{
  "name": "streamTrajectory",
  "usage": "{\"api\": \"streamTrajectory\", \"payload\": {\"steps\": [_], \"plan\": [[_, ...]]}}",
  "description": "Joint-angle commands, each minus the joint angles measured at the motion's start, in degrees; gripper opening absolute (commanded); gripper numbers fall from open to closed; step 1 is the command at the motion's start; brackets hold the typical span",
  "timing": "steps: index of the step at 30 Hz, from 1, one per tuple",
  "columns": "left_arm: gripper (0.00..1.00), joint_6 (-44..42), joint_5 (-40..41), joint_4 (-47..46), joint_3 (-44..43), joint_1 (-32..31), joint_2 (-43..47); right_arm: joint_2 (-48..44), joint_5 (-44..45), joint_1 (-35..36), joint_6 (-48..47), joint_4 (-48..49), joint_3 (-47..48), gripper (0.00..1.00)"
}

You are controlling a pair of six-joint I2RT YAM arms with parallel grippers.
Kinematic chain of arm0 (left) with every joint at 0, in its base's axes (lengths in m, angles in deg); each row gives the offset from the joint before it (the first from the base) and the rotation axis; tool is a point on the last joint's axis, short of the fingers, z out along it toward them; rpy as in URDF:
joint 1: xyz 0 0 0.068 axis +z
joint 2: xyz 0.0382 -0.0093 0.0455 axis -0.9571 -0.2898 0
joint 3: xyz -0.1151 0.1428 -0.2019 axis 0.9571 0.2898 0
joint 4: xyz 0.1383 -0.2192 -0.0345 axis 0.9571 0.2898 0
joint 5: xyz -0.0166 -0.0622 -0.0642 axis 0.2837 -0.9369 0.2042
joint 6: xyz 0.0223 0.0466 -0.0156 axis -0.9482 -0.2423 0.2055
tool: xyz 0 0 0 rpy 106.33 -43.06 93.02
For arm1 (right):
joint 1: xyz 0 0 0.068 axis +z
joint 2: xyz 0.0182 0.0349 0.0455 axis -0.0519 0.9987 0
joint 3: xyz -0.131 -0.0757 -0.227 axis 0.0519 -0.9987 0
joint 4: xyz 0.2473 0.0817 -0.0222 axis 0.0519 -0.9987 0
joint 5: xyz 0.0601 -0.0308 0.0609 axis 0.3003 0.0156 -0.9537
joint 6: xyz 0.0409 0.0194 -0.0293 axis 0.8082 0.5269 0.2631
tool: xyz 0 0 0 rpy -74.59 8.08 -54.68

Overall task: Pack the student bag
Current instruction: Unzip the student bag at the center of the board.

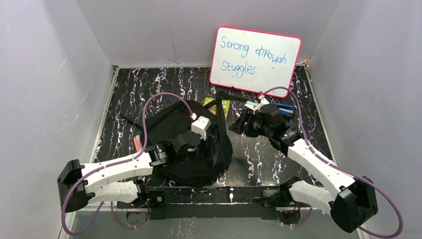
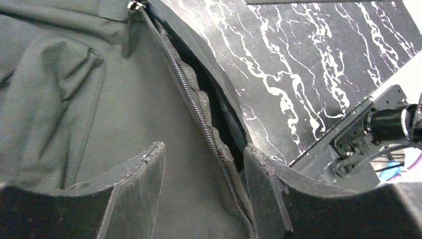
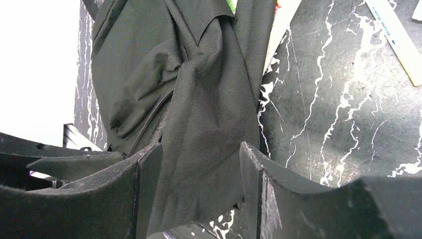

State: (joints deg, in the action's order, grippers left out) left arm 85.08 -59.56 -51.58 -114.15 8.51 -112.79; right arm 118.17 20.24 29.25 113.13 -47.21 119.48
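Note:
The student bag point(image 1: 174, 129) is a soft black backpack lying left of the table's middle. My left gripper point(image 1: 213, 133) hovers over its right side. In the left wrist view this gripper point(image 2: 204, 191) is open, its fingers point(image 2: 147, 172) straddling the zip point(image 2: 196, 112) at the edge of the dark bag mouth, without pinching it. My right gripper point(image 1: 240, 125) sits at the bag's upper right edge. In the right wrist view that gripper point(image 3: 199, 184) is open, with a flat flap of the bag's fabric point(image 3: 199, 109) lying loose between its fingers point(image 3: 251, 174).
A pink-framed whiteboard point(image 1: 255, 59) leans on the back wall. A green booklet point(image 1: 217, 103) lies behind the bag, blue items point(image 1: 281, 108) behind my right gripper, an orange pen point(image 1: 137, 144) by the bag's left edge. A bag strap point(image 1: 234, 97) runs toward the whiteboard. White walls enclose the table.

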Motion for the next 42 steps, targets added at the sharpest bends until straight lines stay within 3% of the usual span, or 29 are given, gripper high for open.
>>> {"api": "streamTrajectory", "payload": {"steps": [1,12,15,18,22,28,42], "plan": [[0.56,1.9,-4.4,0.8,-2.4,0.2,-0.1,-1.2,1.0,0.3,0.3,0.1,-0.5,0.67],[0.33,4.5,-1.4,6.3,-2.7,0.2,-2.5,-2.5,1.2,0.4,0.3,-0.5,-0.8,0.67],[0.18,4.4,0.3,6.0,-2.7,0.2,-2.7,-2.5,2.1,1.5,1.4,-2.4,0.3,0.66],[0.0,2.7,1.9,5.5,-3.8,0.6,-3.5,-2.8,7.1,7.1,3.9,-4.6,1.1,0.66],[0.0,-0.5,1.4,4.6,-7.3,3.5,-5.6,-2.7,16.5,17.1,8.4,-6.6,1.7,0.66],[0.0,-3.3,-1.4,3.6,-10.3,6.2,-7.8,1.7,21.4,23.9,14.6,-7.6,3.0,0.68],[0.0,-4.3,-3.7,2.8,-9.7,8.5,-7.5,8.1,22.1,26.9,14.6,-1.9,6.4,0.67]]}}
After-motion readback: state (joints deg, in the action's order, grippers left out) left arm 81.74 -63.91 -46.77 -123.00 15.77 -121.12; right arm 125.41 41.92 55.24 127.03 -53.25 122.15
